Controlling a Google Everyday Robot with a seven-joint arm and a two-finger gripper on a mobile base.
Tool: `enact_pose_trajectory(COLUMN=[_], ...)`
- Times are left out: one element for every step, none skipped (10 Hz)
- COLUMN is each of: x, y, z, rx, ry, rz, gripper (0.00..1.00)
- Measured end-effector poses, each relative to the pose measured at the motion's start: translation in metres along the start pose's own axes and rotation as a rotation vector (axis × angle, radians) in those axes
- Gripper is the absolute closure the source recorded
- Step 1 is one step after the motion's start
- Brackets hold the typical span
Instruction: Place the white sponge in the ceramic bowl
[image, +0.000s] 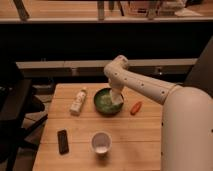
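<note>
The ceramic bowl (105, 101) is dark green with a paler speckled inside and sits at the middle back of the wooden table (75, 150). My gripper (116, 99) hangs from the white arm over the bowl's right half, reaching down into it. A pale off-white patch at the gripper's tip may be the white sponge (118, 102); I cannot tell it apart from the gripper.
A white bottle with a label (78, 100) lies left of the bowl. An orange carrot-like item (135, 107) lies right of it. A white cup (101, 142) stands in front, and a black phone-like bar (63, 141) lies at front left. A dark chair (12, 110) is at the left.
</note>
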Motion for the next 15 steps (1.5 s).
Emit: enact_pose_trajectory(x=[0.0005, 0.0007, 0.0005, 0.0007, 0.0012, 0.0015, 0.0021, 0.0026, 0.0026, 0.0030, 0.0031, 0.0034, 0.0039, 0.0046, 0.0050], y=[-0.0004, -0.0007, -0.0012, -0.0020, -0.0026, -0.0029, -0.0028, -0.0029, -0.0031, -0.0036, -0.0042, -0.0049, -0.0054, -0.0061, -0.0063], z=[0.0002, 0.0005, 0.0007, 0.0004, 0.0007, 0.0008, 0.0008, 0.0010, 0.0014, 0.0012, 0.0016, 0.0016, 0.0015, 0.0013, 0.0018], rx=[0.000, 0.001, 0.001, 0.002, 0.003, 0.003, 0.003, 0.003, 0.003, 0.004, 0.004, 0.005, 0.005, 0.006, 0.006], ry=[0.000, 0.000, 0.000, 0.000, 0.001, 0.001, 0.001, 0.001, 0.001, 0.001, 0.001, 0.001, 0.001, 0.002, 0.001], rz=[-0.004, -0.006, -0.008, -0.011, -0.015, -0.017, -0.019, -0.022, -0.024, -0.026, -0.030, -0.033, -0.035, -0.039, -0.042], gripper=[0.57, 0.57, 0.57, 0.57, 0.56, 0.53, 0.51, 0.50, 0.50, 0.50, 0.48, 0.44, 0.44, 0.44, 0.44])
